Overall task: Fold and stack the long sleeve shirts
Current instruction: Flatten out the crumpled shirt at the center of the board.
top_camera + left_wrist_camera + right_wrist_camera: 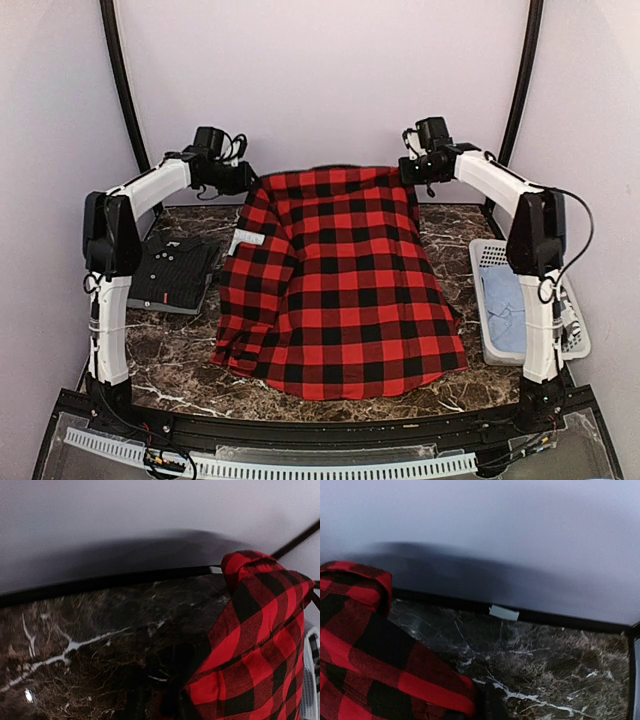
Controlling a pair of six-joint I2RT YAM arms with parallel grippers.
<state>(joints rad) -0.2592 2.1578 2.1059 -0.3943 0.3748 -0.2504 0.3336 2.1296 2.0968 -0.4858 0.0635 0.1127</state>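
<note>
The red-and-black check long sleeve shirt [340, 280] lies spread down the middle of the marble table, its far edge lifted and stretched straight between both grippers. My left gripper [243, 180] is shut on the far left corner, and the cloth [260, 640] bunches beside its dark fingertip [180, 695]. At the far right corner my right gripper [410, 172] is shut on the check cloth [370, 655], its fingertip [490, 705] dark at the bottom edge. The dark charcoal shirt [175, 272] lies folded at the left.
A white basket [485, 250] holding light blue cloth [505, 300] stands at the right edge of the table. The back wall rises close behind both grippers. A pale strip of tape [504, 613] sits at the table's far rim.
</note>
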